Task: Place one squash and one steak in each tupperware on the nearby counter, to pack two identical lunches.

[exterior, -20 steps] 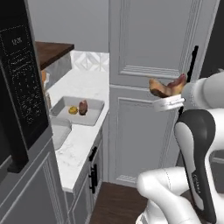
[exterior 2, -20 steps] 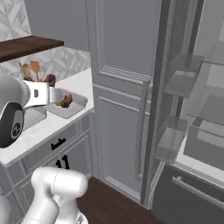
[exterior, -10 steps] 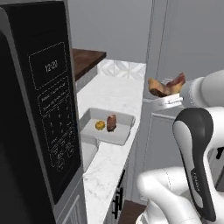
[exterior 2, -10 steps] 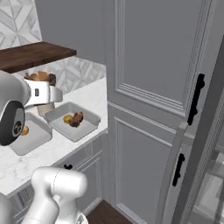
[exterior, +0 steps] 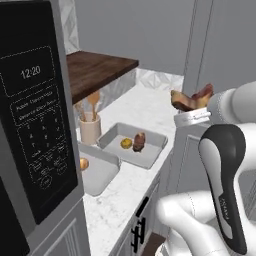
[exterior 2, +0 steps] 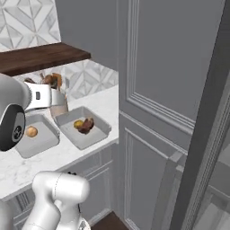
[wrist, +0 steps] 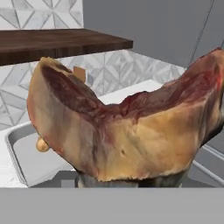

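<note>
My gripper [exterior: 193, 111] is shut on a steak [exterior: 192, 98], a large curved chunk with a pale fatty edge, held high over the counter [exterior: 150, 107]; the same steak [wrist: 122, 131] hides the fingertips in the hand view. Two grey tupperware sit side by side below. The farther tupperware [exterior: 152, 150] holds a yellow squash [exterior: 126, 143] and a second steak [exterior: 139, 141]. The nearer tupperware [exterior: 102, 175] holds an orange squash [exterior: 84, 163]. From the right I see the held steak [exterior 2: 50, 81], both tupperware [exterior 2: 96, 137] [exterior 2: 42, 143], and their squashes [exterior 2: 78, 124] [exterior 2: 31, 131].
A black microwave [exterior: 35, 125] stands close at the left. A dark wooden shelf [exterior: 97, 67] hangs over the counter, with a beige utensil cup [exterior: 91, 129] beneath it. Tall grey cabinet doors [exterior 2: 170, 90] rise to the right of the counter.
The whole picture has shifted: the base has driven and turned toward the counter, so the tupperware appear nearer and more central. The steak stays held in the gripper.
</note>
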